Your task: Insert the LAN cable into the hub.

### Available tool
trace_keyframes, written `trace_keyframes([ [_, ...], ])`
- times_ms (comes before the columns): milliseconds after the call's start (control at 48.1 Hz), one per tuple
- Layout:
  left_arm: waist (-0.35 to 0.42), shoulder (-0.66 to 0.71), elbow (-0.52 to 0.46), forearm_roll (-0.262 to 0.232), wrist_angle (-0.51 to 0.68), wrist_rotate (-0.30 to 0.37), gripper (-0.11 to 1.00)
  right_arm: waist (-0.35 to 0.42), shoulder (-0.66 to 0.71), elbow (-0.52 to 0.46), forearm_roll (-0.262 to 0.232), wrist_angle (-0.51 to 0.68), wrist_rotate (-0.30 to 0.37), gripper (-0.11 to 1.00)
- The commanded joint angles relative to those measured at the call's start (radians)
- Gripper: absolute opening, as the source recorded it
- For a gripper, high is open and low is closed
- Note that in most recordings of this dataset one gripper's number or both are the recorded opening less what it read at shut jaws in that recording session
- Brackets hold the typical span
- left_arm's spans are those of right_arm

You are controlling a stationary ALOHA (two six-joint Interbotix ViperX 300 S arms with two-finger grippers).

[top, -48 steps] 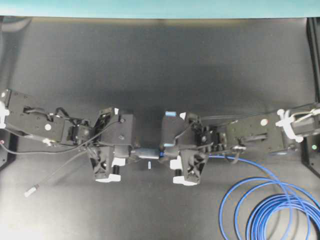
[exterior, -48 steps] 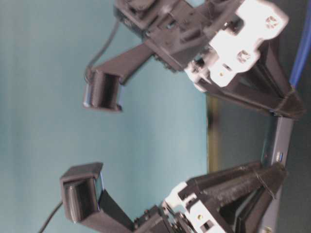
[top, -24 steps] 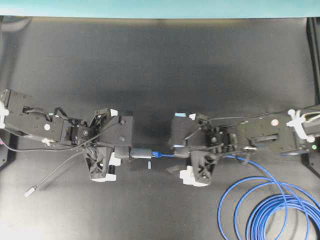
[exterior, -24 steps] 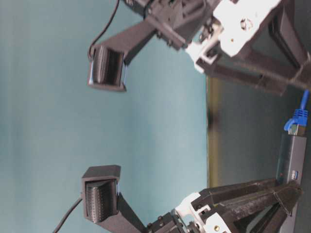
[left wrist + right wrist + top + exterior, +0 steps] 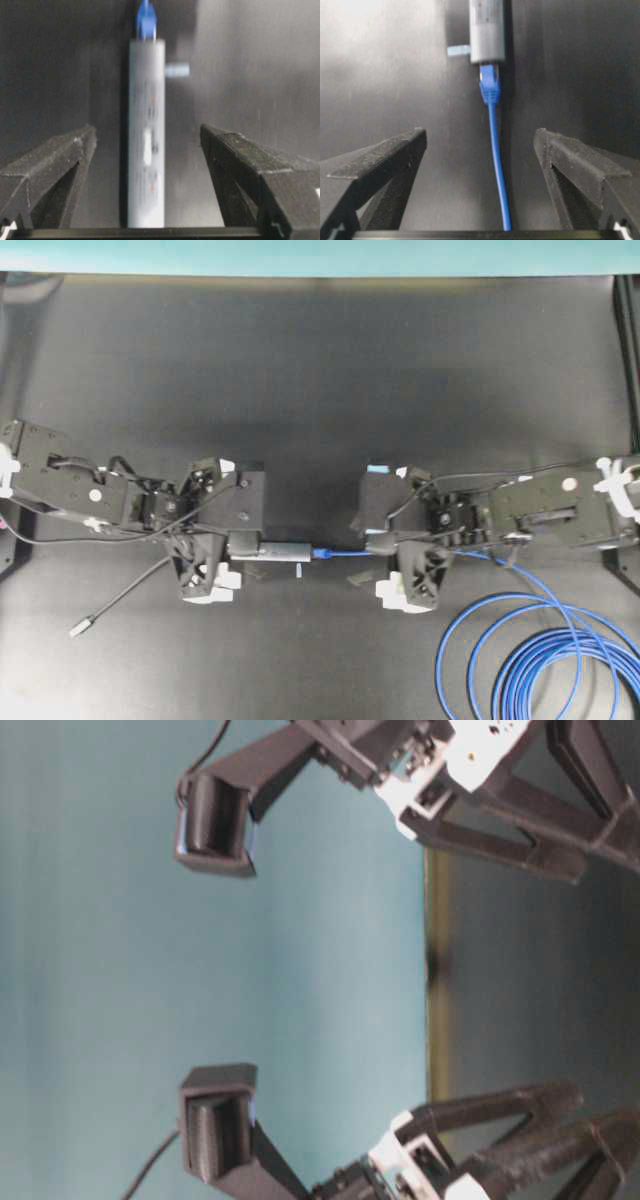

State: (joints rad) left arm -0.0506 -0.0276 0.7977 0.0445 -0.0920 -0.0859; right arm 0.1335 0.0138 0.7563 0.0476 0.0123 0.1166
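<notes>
Now spread wide and clear of everything: the left end effector (image 5: 145,150) straddling the hub (image 5: 146,135) without touching it, and the right end effector (image 5: 482,160), backed off from half a second ago, straddling the LAN cable (image 5: 497,160) that it no longer holds. Seated in the hub's end on the tabletop (image 5: 320,390): the blue-booted plug (image 5: 490,82), so the insertion looks finished. Nothing blocking the withdrawal, only a small pale tag (image 5: 458,50) beside the hub, the hub's grey cord tail (image 5: 120,600) trailing left, and blue coils (image 5: 545,660) at the far right.
</notes>
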Motion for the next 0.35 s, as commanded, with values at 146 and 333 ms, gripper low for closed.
trace_keyframes([
  [146, -0.002, -0.170, 0.041, 0.003, -0.009, -0.014, 0.81, 0.005, -0.146, 0.064, 0.002, -0.008, 0.006, 0.84],
  [333, -0.011, -0.291, 0.089, 0.003, -0.009, -0.037, 0.81, 0.005, -0.270, 0.135, 0.002, -0.026, 0.003, 0.84],
])
